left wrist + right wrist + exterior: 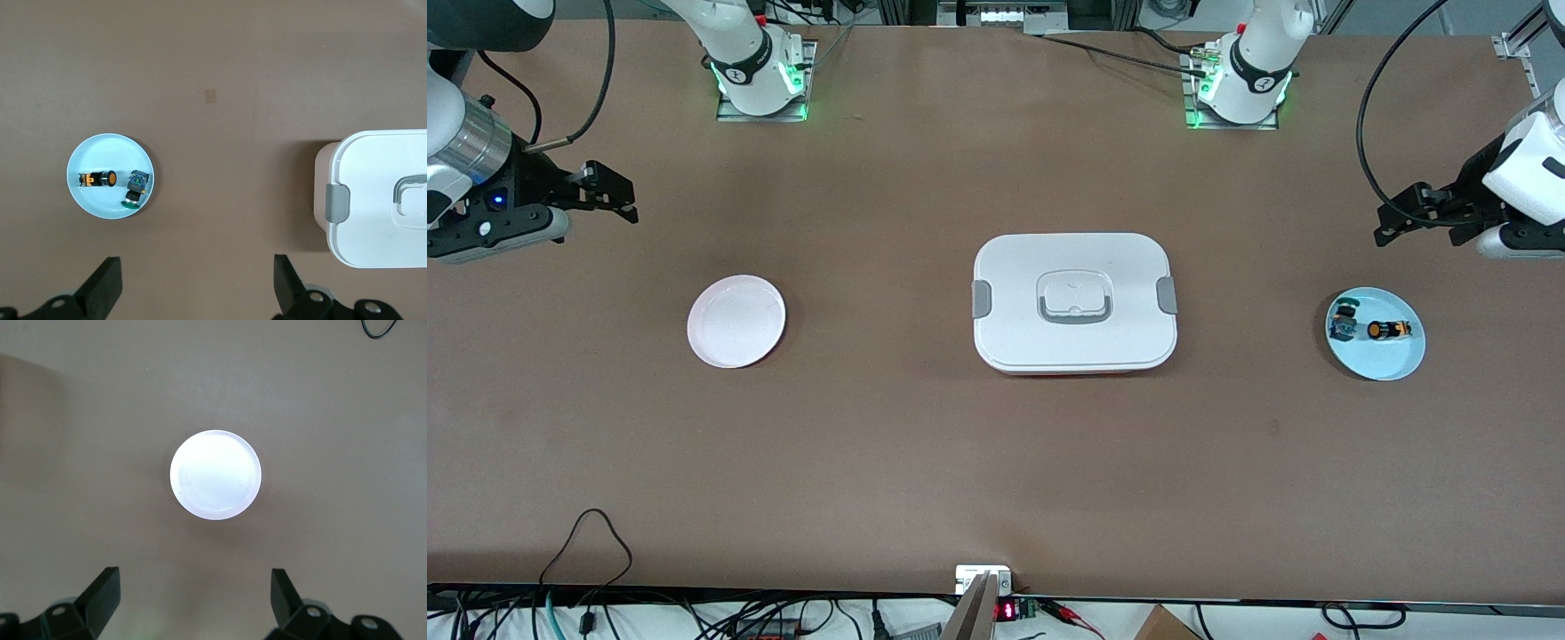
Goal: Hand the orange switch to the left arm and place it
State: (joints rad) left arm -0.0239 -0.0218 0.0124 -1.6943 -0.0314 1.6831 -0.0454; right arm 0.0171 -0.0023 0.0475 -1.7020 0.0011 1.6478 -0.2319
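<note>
The orange switch (1389,330) lies on its side on a light blue plate (1383,360) toward the left arm's end of the table, beside a small blue-and-teal component (1343,322). The white lidded box (1014,267) sits mid-table. My left gripper (1421,229) hangs open and empty over bare table beside the blue plate. In the left wrist view the switch (99,179), the plate (107,153) and the box (380,200) show past the gripper (198,287). My right gripper (609,191) hangs open and empty over the right arm's end; its wrist view (195,597) shows the pale pink plate.
An empty pale pink plate (736,321) lies toward the right arm's end of the table, also in the right wrist view (215,475). Cables (591,533) trail over the table edge nearest the front camera. The arm bases (760,80) stand along the farthest edge.
</note>
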